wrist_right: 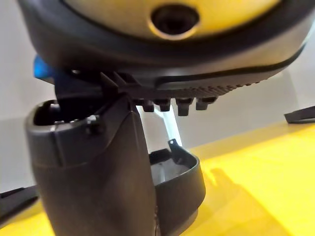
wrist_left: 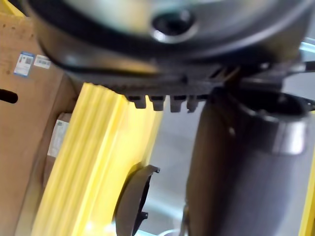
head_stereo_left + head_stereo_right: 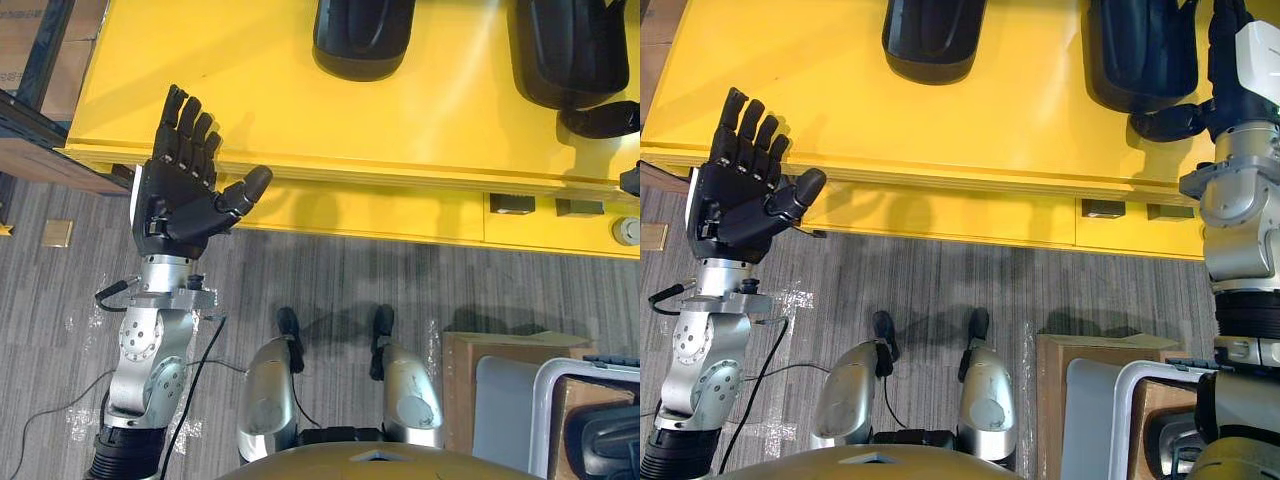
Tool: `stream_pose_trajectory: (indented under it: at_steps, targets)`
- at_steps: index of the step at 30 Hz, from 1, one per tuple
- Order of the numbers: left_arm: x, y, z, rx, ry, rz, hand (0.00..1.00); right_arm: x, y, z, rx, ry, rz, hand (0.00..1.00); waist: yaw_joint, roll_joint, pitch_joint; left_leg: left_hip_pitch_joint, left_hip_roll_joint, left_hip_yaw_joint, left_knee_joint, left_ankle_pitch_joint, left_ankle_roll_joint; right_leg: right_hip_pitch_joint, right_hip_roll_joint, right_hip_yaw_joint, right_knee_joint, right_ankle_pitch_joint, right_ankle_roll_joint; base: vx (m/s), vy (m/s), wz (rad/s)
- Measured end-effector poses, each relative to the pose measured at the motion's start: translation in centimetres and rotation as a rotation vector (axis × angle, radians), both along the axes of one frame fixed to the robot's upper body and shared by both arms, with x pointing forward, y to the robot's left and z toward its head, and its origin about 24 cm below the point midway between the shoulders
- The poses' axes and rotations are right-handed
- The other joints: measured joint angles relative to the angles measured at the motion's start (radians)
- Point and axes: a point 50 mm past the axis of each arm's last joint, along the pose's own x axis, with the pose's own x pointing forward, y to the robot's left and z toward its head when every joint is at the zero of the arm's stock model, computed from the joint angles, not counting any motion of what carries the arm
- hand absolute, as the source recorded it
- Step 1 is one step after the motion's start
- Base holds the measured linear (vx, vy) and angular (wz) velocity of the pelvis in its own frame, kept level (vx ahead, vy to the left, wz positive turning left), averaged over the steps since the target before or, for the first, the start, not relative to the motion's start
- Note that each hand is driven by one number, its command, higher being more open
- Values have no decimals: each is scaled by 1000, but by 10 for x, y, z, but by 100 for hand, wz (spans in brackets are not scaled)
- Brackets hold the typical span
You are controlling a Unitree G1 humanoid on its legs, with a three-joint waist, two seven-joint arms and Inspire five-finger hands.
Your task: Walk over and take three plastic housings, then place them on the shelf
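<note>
Yellow desk (image 3: 300, 110) ahead w/ 3 black plastic housings on top, well apart. Left housing (image 3: 362, 40) lies near the desk's middle, nothing touching it. Right housing (image 3: 1140, 55) sits further to the R. The right hand (image 3: 1232, 70) is at its R side, thumb (image 3: 1170, 122) stretched along the housing's near edge, touching or just beside it. R wrist view: thumb in front, right housing (image 1: 179, 182) just past it on the yellow top. That hand is open, not closed on the part. Left hand (image 3: 185, 185) is raised over the desk's near L corner, fingers (image 3: 190, 125) straight and side by side, thumb out to the side — open, holding nothing, well apart from the housings. Grey carpet floor (image 3: 300, 270) below the desk front. Lower R: cardboard box (image 3: 500, 355) beside a light bin (image 3: 550, 400) w/ a dark part inside — can't tell what it is.
</note>
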Motion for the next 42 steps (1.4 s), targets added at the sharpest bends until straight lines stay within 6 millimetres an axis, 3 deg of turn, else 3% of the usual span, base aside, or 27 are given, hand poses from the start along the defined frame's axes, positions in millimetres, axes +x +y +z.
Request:
stream_pose_trajectory:
  at_steps: [12, 18, 23, 24, 26, 32, 35, 39, 42]
  targets:
    - [-1, 0, -1, 0, 5, 3, 100, -1, 2, 2, 0, -5, 2, 100, -2, 4, 1, 23, -13, 0, -36, 20, 1, 6, -9, -3, 6, -1, -1, 0, 0, 0]
    - [-8, 5, -10, -13, 31, 21, 100, -31, 25, -23, -35, 13, 185, 100, -2, 7, -16, 120, -26, 10, -143, 51, -7, 75, -10, -14, -36, -4, 4, 20, -12, 0]
    - [-12, -1, -12, -50, 15, -4, 100, -62, 36, -62, 310, -169, 298, 100, -4, -7, -132, 166, -24, 26, -211, 68, -18, 113, 7, -14, -92, 0, 8, 111, -31, -4]
    - [-17, -5, -10, -59, -4, -25, 100, -76, 38, -78, 434, -240, 300, 100, -9, -17, -175, 182, -24, 36, -228, 67, -20, 124, 11, -9, -111, 0, 8, 157, -27, -14]
    - [-20, -11, -7, -67, -34, -50, 100, -89, 41, -97, 577, -309, 288, 100, -26, -24, -204, 213, -24, 45, -242, 67, -20, 146, 12, -8, -117, -1, 8, 125, -16, -15]
    - [-21, -43, -9, -1, -52, -184, 100, -115, 76, -173, 925, -216, 214, 100, -59, -22, -271, 299, -26, 107, -275, 48, -30, 191, 19, 45, -148, 5, 15, 19, 15, -35]
    - [-21, -55, -11, 1, -41, -239, 100, -119, 91, -189, 1041, -190, 217, 100, -62, -1, -291, 316, -25, 135, -293, 48, -34, 185, 25, 72, -154, 10, 21, -51, -4, -27]
    - [-21, -61, -13, -9, -31, -263, 100, -120, 93, -183, 1136, -309, 222, 100, -62, 24, -318, 316, -26, 152, -305, 55, -35, 185, 31, 89, -189, 33, 22, -41, -14, -14]
    - [-21, -64, -14, 2, -16, -258, 100, -122, 91, -180, 1135, -364, 194, 100, -63, 22, -332, 317, -25, 164, -308, 58, -38, 184, 41, 101, -207, 49, 17, -18, -19, -13]
